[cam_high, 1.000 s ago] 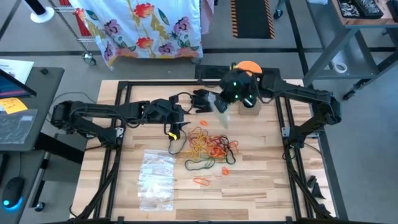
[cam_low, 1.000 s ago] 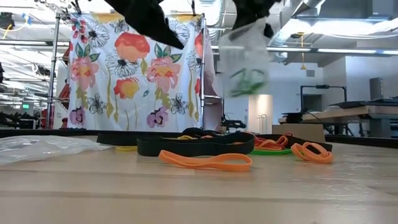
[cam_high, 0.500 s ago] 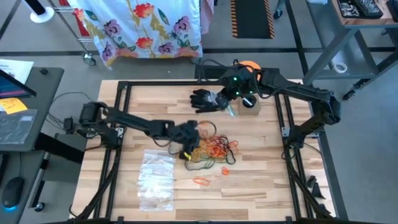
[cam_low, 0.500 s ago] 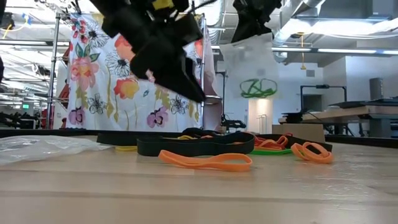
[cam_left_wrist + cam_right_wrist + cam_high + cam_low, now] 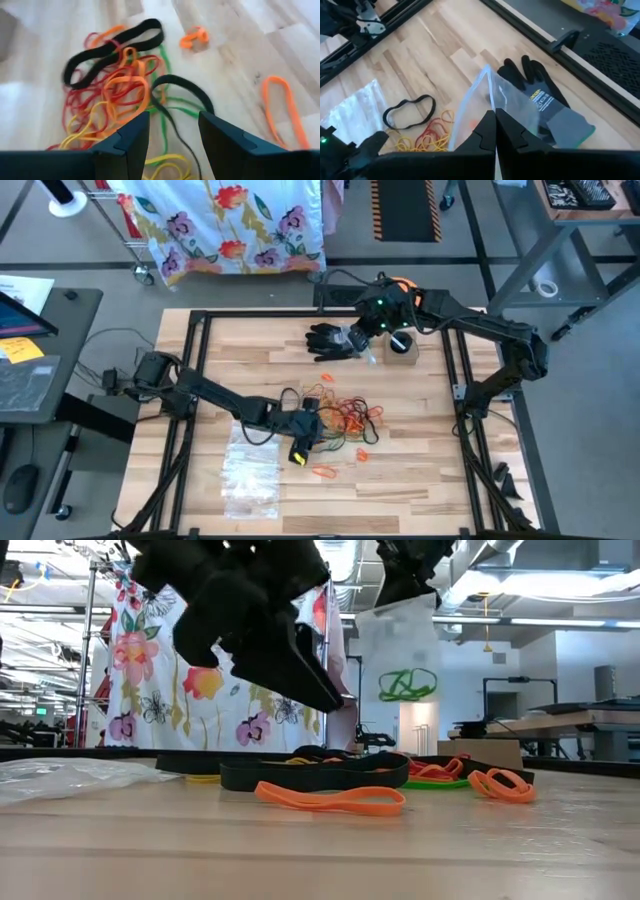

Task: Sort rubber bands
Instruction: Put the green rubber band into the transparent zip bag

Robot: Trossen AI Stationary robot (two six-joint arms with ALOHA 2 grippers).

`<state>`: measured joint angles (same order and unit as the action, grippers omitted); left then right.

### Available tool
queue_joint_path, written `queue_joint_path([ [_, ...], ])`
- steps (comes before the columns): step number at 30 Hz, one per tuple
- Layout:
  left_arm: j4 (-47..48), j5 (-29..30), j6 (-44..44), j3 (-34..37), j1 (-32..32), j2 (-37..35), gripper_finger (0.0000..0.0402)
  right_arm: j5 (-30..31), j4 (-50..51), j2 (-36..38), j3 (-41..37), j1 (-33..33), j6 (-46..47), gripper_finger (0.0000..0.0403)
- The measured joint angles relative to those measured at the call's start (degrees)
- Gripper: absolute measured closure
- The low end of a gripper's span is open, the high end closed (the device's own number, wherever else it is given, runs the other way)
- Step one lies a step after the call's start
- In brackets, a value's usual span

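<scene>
A tangle of rubber bands (image 5: 340,418) in red, orange, yellow, green and black lies on the wooden table's middle. My left gripper (image 5: 172,135) hovers open just above the pile's near-left side (image 5: 305,435), slanting down. A black band (image 5: 182,87) and a green band (image 5: 162,107) lie under the gap between its fingers. My right gripper (image 5: 368,340) is shut on a clear plastic bag (image 5: 400,640) high over the far side of the table. Green bands (image 5: 406,685) sit in the bag's lower part. My right gripper pinches the clear bag's upper edge (image 5: 487,107) between its two shut fingers, coming from above at a slant. The bag hangs below the fingers, clear of the table, with green bands resting in its bottom.
A black glove (image 5: 330,340) lies at the far middle, under the hanging bag. A heap of clear bags (image 5: 250,468) lies at the near left. Loose orange bands (image 5: 325,472) lie near the front. A small tan box (image 5: 402,347) stands beside the right gripper. Black rails frame the table.
My left gripper has swept from the table's far middle toward the near side and down, stopping low over the rubber band pile with its fingers still open. The bag under my right gripper has swung a little and now hangs still.
</scene>
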<state>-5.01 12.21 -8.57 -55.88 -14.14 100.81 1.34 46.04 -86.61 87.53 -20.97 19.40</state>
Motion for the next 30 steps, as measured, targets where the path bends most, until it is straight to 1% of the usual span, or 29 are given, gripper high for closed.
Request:
queue_joint_path([
  [2,-0.4,6.2,1.0,0.0,-0.5,0.5,0.0233,0.0,0.0,0.0,0.0,0.4,0.0,0.0403],
  [4,-0.9,8.9,3.1,0.0,-0.7,0.6,0.0233,0.0,-0.2,0.0,0.0,0.7,0.0,0.0403],
  [7,-1.7,9.1,6.4,-0.1,-0.8,1.8,0.0233,-0.1,0.0,0.0,0.0,1.1,0.0,0.0403],
  [9,-0.8,9.2,6.6,0.0,-0.9,3.0,0.0233,-0.1,0.2,0.0,0.0,1.0,0.0,0.0403],
  [13,-2.3,9.2,6.3,0.0,-0.8,6.5,0.0233,-0.1,0.2,0.0,0.0,1.0,-0.1,0.0403],
  [15,-2.3,10.8,6.0,0.0,-0.8,8.0,0.0233,-0.1,0.3,0.0,0.0,1.0,-0.3,0.0403],
  [17,-2.9,12.5,5.8,0.0,-0.8,8.4,0.0233,-0.2,0.2,0.0,0.0,1.0,-0.4,0.0403],
  [20,-3.0,12.6,5.8,0.0,-0.6,8.9,0.0233,-0.7,0.3,0.0,0.0,1.0,-0.6,0.0403],
  [25,-3.8,12.4,2.4,0.0,-0.6,8.8,0.0233,-1.5,0.3,0.0,0.0,1.0,-0.9,0.0403],
  [30,-3.1,9.9,-3.2,0.0,-0.6,8.8,0.0233,-1.6,0.3,0.0,0.0,1.0,-0.9,0.0403],
])
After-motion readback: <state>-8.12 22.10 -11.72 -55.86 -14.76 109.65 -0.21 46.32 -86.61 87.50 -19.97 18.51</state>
